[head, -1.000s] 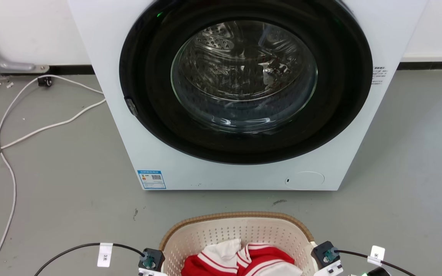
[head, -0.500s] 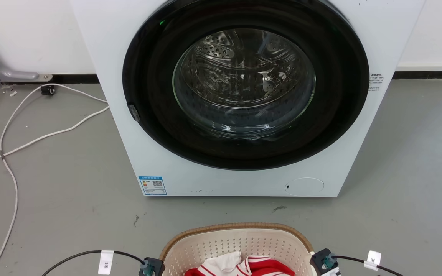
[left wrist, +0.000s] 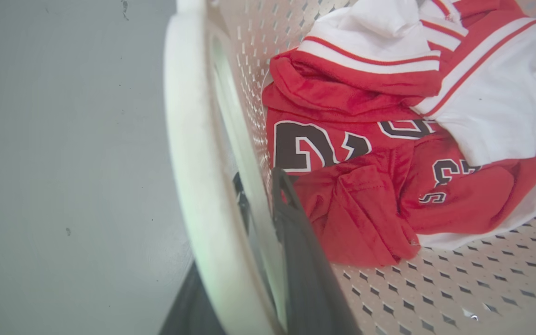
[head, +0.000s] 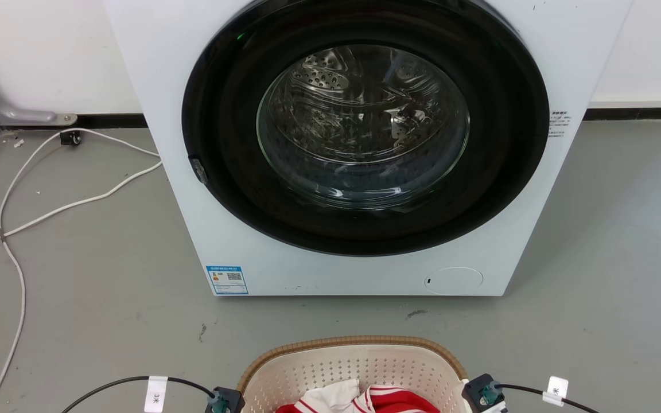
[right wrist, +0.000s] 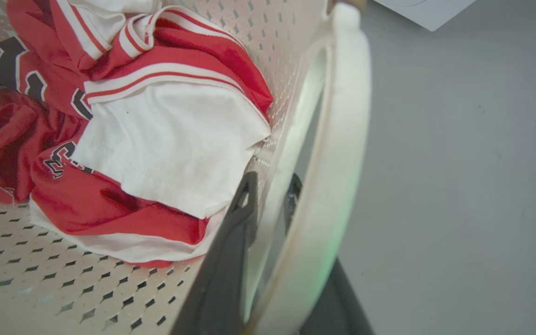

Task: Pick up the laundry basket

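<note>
Drift downward is seen across the whole head view against a second ago, washing machine [head: 365, 275] and floor alike, so the camera is judged to have moved. The laundry basket [head: 353, 343] is now cut off lower at the bottom centre of the frame, below the machine. The left gripper [left wrist: 258, 179] is closed onto the basket's side wall, one finger inside beside the red-and-white jerseys [left wrist: 365, 195], the other under the white handle [left wrist: 189, 163]. The right gripper [right wrist: 271, 181] is clamped likewise on the opposite wall.
</note>
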Motion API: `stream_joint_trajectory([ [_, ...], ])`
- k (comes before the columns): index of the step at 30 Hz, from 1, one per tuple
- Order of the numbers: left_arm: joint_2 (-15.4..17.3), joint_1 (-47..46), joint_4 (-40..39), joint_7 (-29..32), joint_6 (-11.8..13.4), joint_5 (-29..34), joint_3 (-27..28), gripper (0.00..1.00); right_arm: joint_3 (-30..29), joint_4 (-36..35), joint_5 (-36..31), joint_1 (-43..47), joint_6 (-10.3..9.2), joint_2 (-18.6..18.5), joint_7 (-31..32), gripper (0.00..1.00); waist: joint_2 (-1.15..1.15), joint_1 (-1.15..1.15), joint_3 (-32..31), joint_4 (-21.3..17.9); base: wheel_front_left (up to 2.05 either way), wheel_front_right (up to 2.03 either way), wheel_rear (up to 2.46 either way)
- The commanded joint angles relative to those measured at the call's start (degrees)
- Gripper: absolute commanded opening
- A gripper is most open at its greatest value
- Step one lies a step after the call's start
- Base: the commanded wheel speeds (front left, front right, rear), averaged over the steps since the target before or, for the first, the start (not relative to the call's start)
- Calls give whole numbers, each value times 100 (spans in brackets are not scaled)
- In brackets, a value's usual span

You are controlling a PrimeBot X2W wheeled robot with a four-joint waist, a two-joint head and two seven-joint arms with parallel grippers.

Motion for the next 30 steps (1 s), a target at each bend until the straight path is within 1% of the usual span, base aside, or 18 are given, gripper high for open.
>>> stream_joint_trajectory([
  [1, 133, -31, -26, -67, 8, 13, -38, 0, 76, 47, -40, 96, 0, -141, 63, 0, 0, 0, 0, -3, 0, 0, 0],
  [30, 258, -106, -25, -148, 8, -449, -485, 0, 325, 49, 239, 58, 1, -188, 98, 0, 0, 0, 51, -53, 0, 0, 0],
])
